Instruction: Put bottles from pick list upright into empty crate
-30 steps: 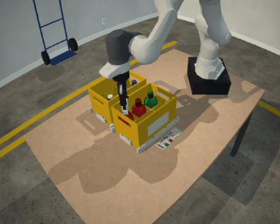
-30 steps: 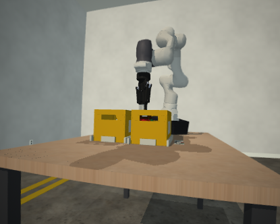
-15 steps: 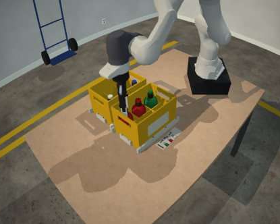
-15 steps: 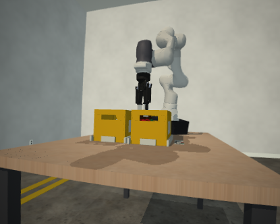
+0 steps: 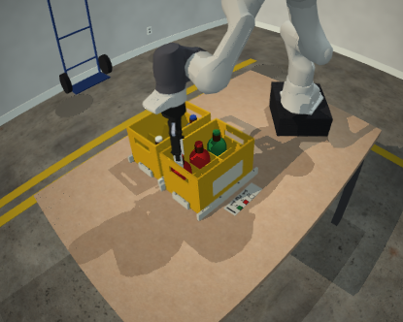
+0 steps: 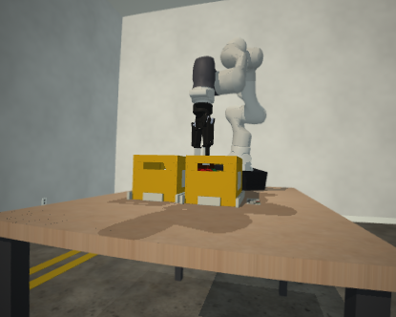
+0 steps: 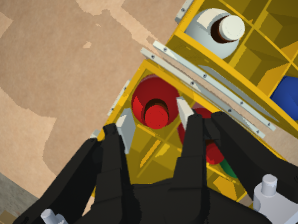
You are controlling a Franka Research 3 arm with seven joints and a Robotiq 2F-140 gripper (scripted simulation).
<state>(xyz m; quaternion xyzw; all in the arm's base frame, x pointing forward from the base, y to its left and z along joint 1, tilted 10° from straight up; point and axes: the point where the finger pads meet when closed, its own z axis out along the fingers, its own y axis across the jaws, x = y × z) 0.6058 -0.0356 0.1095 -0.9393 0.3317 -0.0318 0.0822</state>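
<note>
Top view: my end effector (image 5: 179,157) (image 6: 201,152) (image 7: 155,112) reaches into the receiving crate (image 5: 181,186) (image 6: 213,183) (image 7: 135,79). This holds a corner red bottle (image 7: 156,90), a second red bottle (image 5: 199,157) (image 7: 214,154) and a green bottle (image 5: 217,146) (image 7: 230,168). The pick list (image 5: 249,195) (image 6: 254,201) shows green and red marks; I cannot read its counts.

Exterior view: both crates look level, the source crate (image 5: 144,150) (image 6: 158,183) (image 7: 200,48) alongside.

Wrist view: my fingers stand apart about the corner bottle's neck, released. A white bottle (image 5: 158,140) (image 7: 231,27) and a blue bottle (image 5: 193,117) (image 7: 289,97) occupy the source crate. Withdrawal remains; further transfers depend on the list.
</note>
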